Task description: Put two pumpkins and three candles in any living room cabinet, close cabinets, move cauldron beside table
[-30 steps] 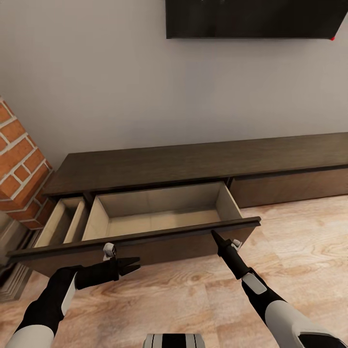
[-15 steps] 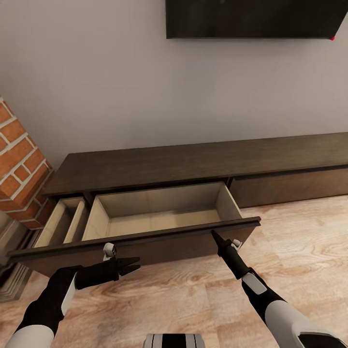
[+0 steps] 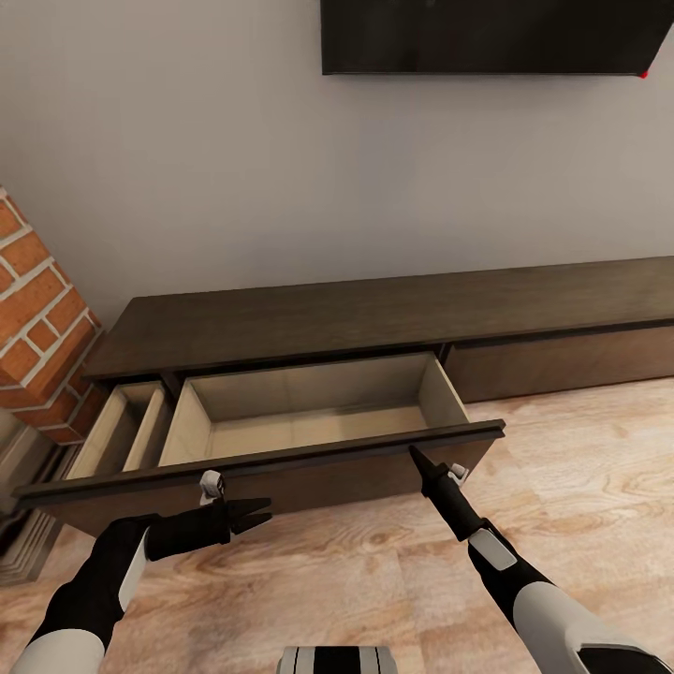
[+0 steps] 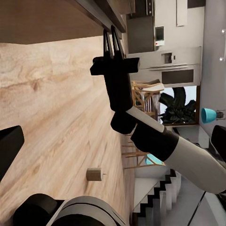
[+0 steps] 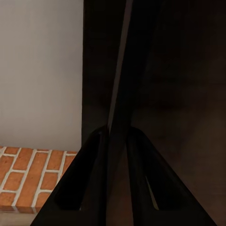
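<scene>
The cabinet (image 3: pixel 393 314) is a long, low dark-brown unit against the wall. Its wide drawer (image 3: pixel 309 417) is pulled out, and the inside is pale and empty. My right gripper (image 3: pixel 415 456) is at the drawer's front panel, its fingers (image 5: pixel 101 155) close together around the panel's thin edge. My left gripper (image 3: pixel 257 515) hangs open and empty just in front of the drawer front, above the floor. The right gripper (image 4: pixel 112 40) also shows in the left wrist view. On the floor there lies a small brown stubby cylinder (image 4: pixel 94 174), like a candle. The pumpkins, cauldron and table are out of view.
A brick fireplace column (image 3: pixel 37 328) stands at the cabinet's left end, beside a narrow open compartment (image 3: pixel 122 426). A dark TV (image 3: pixel 496 36) hangs on the wall above. Wood floor (image 3: pixel 393 580) spreads around me. The left wrist view shows kitchen appliances (image 4: pixel 165 56) and wooden chairs (image 4: pixel 146 94) far behind.
</scene>
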{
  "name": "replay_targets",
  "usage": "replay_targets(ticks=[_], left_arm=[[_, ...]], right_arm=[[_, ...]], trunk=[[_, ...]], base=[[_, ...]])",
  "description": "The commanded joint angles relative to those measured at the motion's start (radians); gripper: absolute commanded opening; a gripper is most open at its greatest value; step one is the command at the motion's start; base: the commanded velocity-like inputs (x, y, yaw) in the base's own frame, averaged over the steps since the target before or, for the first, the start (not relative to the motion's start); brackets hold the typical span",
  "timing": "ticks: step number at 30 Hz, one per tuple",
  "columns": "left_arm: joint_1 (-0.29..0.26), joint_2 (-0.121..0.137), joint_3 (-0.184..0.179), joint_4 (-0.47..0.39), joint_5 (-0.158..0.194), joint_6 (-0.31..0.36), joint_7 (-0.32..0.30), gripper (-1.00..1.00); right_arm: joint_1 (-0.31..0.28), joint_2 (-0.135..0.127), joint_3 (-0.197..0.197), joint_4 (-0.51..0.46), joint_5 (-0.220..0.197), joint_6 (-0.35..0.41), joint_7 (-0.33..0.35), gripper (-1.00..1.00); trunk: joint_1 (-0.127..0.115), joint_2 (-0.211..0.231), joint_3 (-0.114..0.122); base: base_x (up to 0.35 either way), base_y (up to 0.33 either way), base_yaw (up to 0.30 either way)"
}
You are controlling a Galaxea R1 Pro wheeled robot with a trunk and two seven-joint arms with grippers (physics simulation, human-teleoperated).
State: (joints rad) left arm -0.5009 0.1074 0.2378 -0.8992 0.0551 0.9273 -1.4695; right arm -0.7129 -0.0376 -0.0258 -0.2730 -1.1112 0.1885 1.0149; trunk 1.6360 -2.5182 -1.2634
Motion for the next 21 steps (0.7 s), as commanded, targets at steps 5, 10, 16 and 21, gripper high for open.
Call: replay_targets(ticks=[5, 10, 16, 21], left_arm=[[-0.001, 0.0, 0.0, 0.0, 0.0, 0.011, -0.003, 1.0], [0.0, 0.0, 0.0, 0.0, 0.0, 0.011, -0.003, 1.0], [-0.001, 0.0, 0.0, 0.0, 0.001, 0.011, -0.003, 1.0], [-0.001, 0.0, 0.0, 0.0, 0.001, 0.011, -0.003, 1.0]], right_arm=[[0.03, 0.001, 0.046, 0.001, 0.016, 0.017, 0.01, -1.0], [0.03, 0.001, 0.047, 0.001, 0.017, 0.017, 0.01, 1.0], [0.03, 0.0, 0.047, 0.001, 0.017, 0.018, 0.01, 1.0], [0.03, 0.0, 0.046, 0.001, 0.018, 0.02, 0.01, 1.0]], trunk=[[0.0, 0.0, -0.001], [0.0, 0.0, -0.001], [0.0, 0.0, -0.001], [0.0, 0.0, -0.001]], base=[[0.0, 0.0, 0.0], [0.0, 0.0, 0.0], [0.0, 0.0, 0.0], [0.0, 0.0, 0.0]])
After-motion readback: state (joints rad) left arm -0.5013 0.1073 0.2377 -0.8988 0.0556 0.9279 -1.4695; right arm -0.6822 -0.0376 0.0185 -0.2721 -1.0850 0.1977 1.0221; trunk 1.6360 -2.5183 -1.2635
